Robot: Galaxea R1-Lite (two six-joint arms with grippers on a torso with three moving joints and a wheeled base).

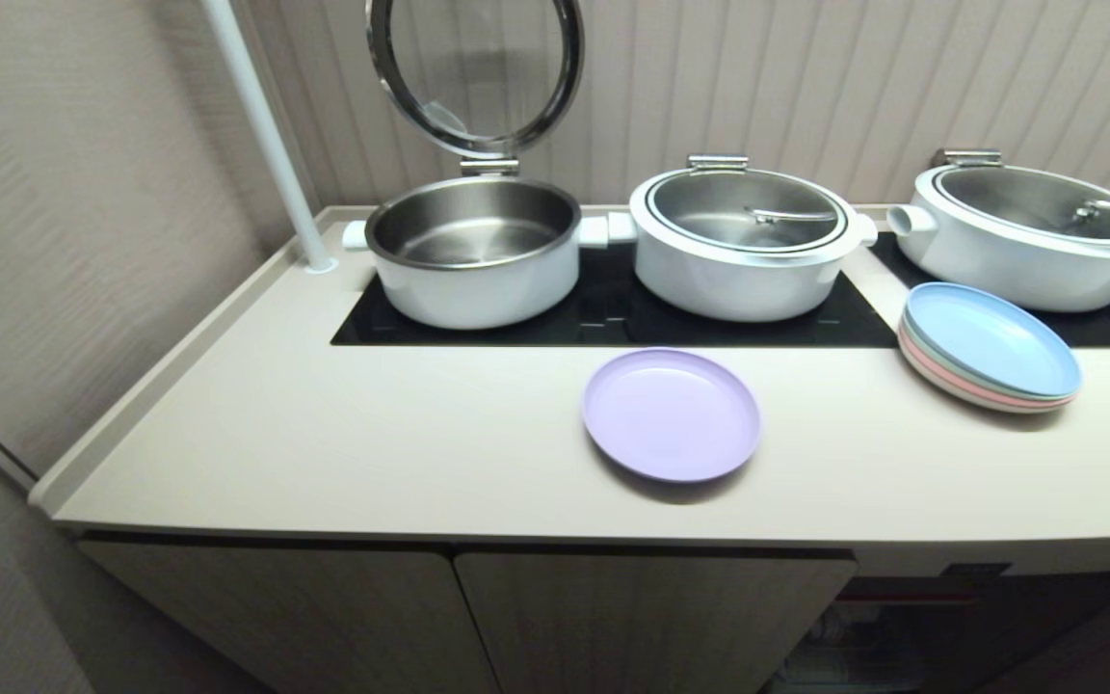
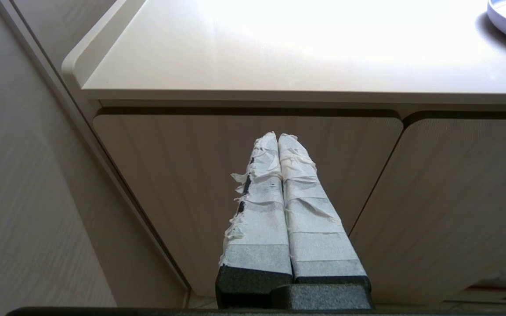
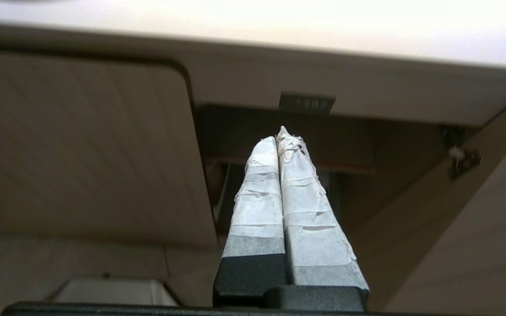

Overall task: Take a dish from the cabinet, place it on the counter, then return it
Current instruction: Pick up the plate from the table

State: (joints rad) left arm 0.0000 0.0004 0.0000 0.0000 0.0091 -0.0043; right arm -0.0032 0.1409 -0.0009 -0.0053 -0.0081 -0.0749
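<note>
The lavender plate (image 1: 671, 414) lies flat on the cream countertop (image 1: 343, 443), near its front edge and just in front of the black cooktop panel (image 1: 613, 313). To its right (well apart from it) sits a stack of plates (image 1: 991, 347), light blue on top with pink beneath. Behind, on the cooktop, stand three white pots: the left one (image 1: 474, 253) with its glass lid (image 1: 475, 72) swung upright, the middle one (image 1: 743, 241) and the right one (image 1: 1032, 231) with lids down.

Below the counter, the cabinet (image 1: 478, 617) shows two closed ribbed doors, and an open compartment (image 1: 911, 627) to their right under a small black label (image 3: 306, 103).

The left gripper (image 2: 278, 137) hangs low before a closed door, its taped fingers pressed together, empty. The right gripper (image 3: 279, 134) faces the open compartment, likewise clenched on nothing.
</note>
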